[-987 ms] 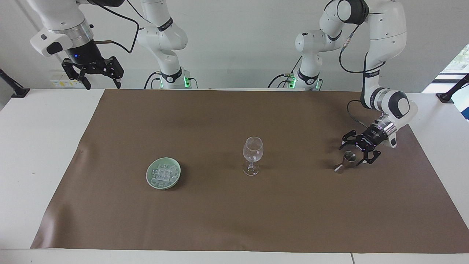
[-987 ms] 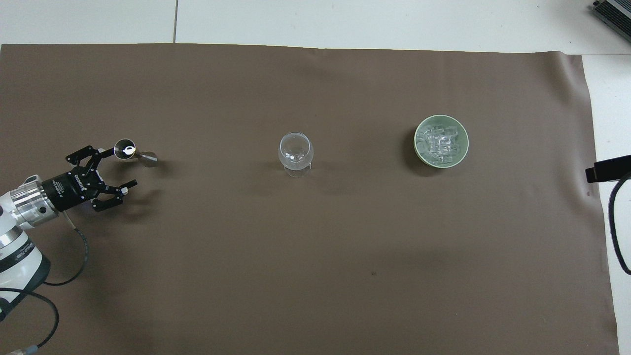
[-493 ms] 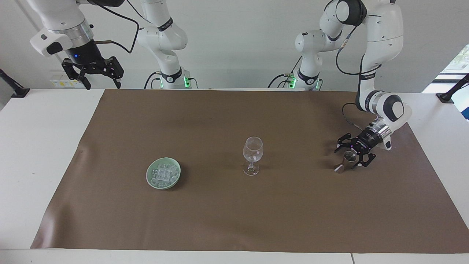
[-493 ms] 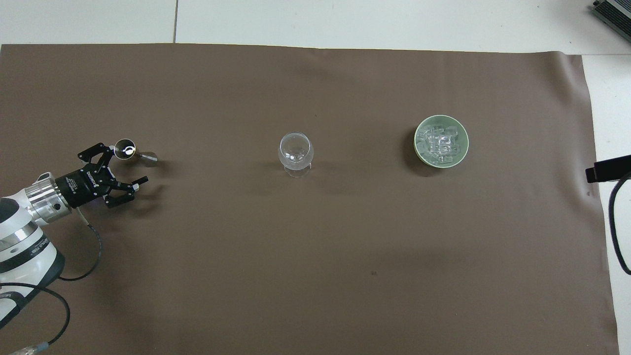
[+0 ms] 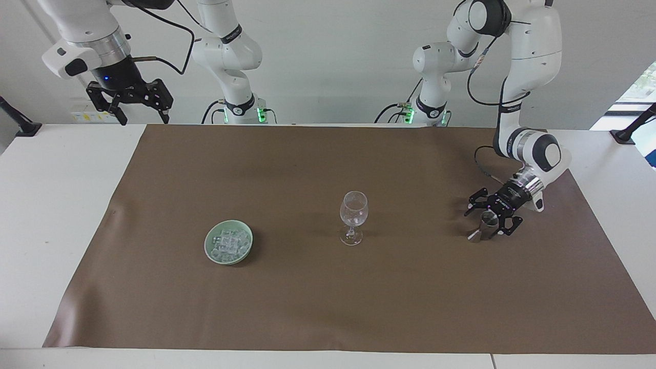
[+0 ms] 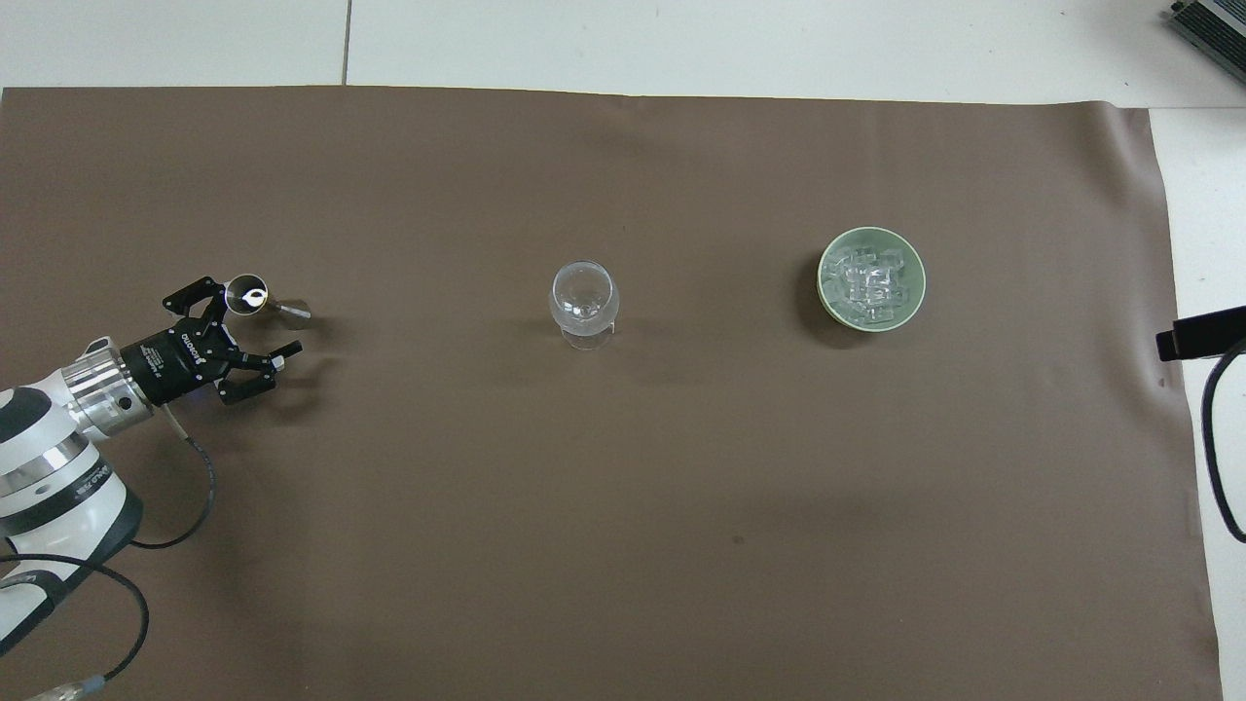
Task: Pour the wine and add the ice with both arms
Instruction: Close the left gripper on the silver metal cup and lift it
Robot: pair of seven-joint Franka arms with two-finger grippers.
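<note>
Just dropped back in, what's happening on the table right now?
The left gripper is low at the small metal measuring cup at its end of the brown mat, fingers open on either side of it, no grip closed yet. The wine glass stands mid-mat, and the ice sits untouched in the green dish. The right gripper waits, open, raised over its end of the table.
</note>
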